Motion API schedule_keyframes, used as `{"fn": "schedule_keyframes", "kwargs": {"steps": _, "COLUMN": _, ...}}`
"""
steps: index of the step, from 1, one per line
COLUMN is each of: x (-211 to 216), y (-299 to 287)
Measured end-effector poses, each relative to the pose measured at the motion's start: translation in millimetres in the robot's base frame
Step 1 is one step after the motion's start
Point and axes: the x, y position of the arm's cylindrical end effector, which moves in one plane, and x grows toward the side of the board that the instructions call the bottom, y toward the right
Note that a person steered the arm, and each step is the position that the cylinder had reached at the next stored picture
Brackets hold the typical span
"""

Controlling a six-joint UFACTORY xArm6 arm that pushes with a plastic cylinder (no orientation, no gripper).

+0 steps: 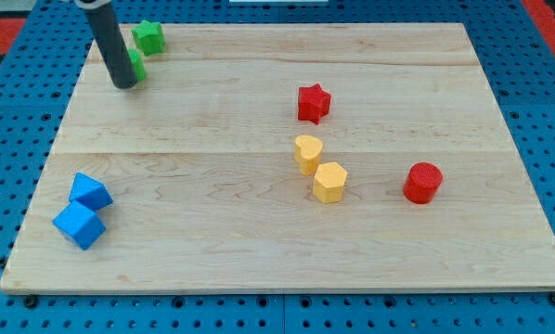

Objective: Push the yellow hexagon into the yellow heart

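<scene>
The yellow hexagon (330,182) lies right of the board's middle, touching the lower right side of the yellow heart (307,153). My tip (124,83) is near the view's top left, far from both yellow blocks. It stands against a green block (136,65) that is partly hidden behind the rod.
A green star (148,36) sits at the top left edge. A red star (313,102) is above the heart. A red cylinder (423,182) is right of the hexagon. Two blue blocks (90,192) (79,225) touch at the lower left. The wooden board (259,250) lies on a blue pegboard.
</scene>
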Motion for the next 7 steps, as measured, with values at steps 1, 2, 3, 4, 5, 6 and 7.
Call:
{"fn": "schedule_keyframes", "kwargs": {"steps": 1, "x": -14, "y": 12}}
{"fn": "schedule_keyframes", "kwargs": {"steps": 2, "x": -14, "y": 15}}
{"fn": "schedule_keyframes", "kwargs": {"steps": 3, "x": -8, "y": 85}}
{"fn": "schedule_keyframes", "kwargs": {"steps": 4, "x": 23, "y": 124}}
{"fn": "schedule_keyframes", "kwargs": {"steps": 5, "x": 41, "y": 164}}
{"fn": "schedule_keyframes", "kwargs": {"steps": 6, "x": 101, "y": 169}}
{"fn": "schedule_keyframes", "kwargs": {"steps": 7, "x": 192, "y": 169}}
